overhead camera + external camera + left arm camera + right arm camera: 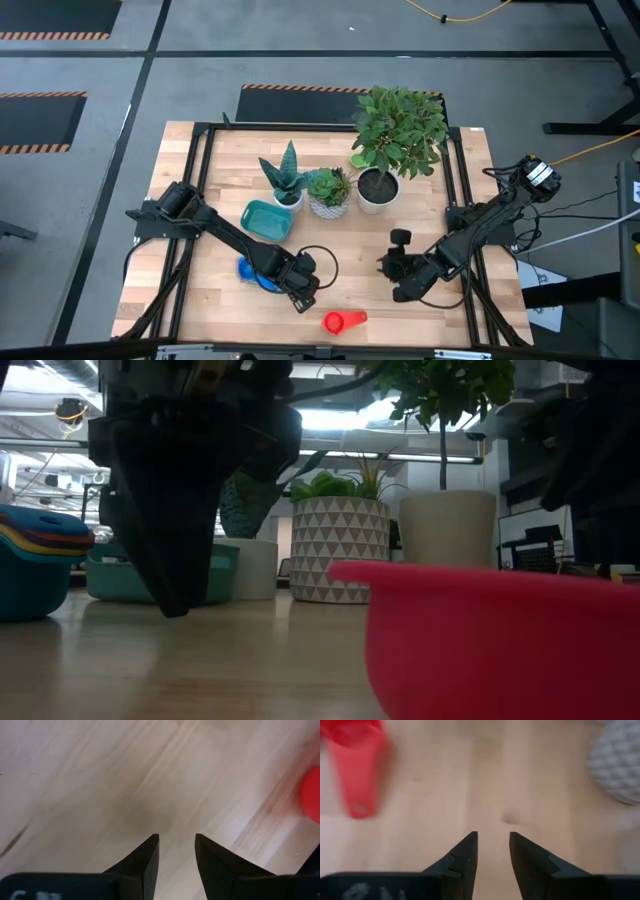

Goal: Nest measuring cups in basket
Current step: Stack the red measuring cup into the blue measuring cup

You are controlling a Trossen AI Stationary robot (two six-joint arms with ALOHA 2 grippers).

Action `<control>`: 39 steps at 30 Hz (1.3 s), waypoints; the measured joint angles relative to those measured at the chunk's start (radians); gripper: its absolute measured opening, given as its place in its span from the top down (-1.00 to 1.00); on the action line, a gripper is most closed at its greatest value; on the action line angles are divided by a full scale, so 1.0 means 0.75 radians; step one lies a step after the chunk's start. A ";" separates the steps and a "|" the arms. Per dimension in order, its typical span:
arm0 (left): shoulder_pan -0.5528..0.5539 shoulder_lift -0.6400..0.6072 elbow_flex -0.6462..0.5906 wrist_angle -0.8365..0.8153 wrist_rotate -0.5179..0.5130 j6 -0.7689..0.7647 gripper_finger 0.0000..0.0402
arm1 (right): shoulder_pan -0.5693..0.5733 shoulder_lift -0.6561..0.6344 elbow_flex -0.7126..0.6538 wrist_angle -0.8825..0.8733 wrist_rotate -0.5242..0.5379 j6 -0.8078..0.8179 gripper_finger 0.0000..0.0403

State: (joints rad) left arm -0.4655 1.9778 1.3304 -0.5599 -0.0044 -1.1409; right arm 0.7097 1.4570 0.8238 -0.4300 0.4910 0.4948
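Note:
A stack of nested measuring cups [255,272], blue on the outside with yellow and orange rims [40,545], stands on the table just in front of the teal basket [267,218]. A red cup [345,320] lies alone near the table's near edge and fills the foreground of the low view [500,635]. My left gripper [303,297] hovers over bare wood between the stack and the red cup, fingers [176,840] slightly open and holding nothing. My right gripper [384,266] is right of centre, low and pointing left, fingers [493,837] slightly open and holding nothing. The red cup's handle [357,775] points to the right.
Three white plant pots [385,185] stand along the far half of the table: a spiky plant [287,180], a patterned pot with a succulent [328,195] and a tall leafy plant. A black metal frame [200,180] borders the tabletop. A black cable [318,252] loops beside the left gripper.

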 joint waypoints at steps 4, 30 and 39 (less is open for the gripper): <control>0.001 0.000 0.000 0.002 0.000 0.000 0.41 | 0.000 0.000 0.000 0.195 -0.139 0.060 0.42; 0.000 0.000 0.001 0.040 0.013 0.140 0.41 | -0.021 0.434 0.000 0.877 -0.427 0.271 0.42; 0.001 0.000 0.000 0.043 0.029 0.141 0.41 | -0.156 0.442 0.000 0.922 -0.745 0.254 0.42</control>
State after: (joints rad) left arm -0.4648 1.9778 1.3306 -0.5278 0.0174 -1.0355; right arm 0.5924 1.7885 0.8238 0.2611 -0.0674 0.6853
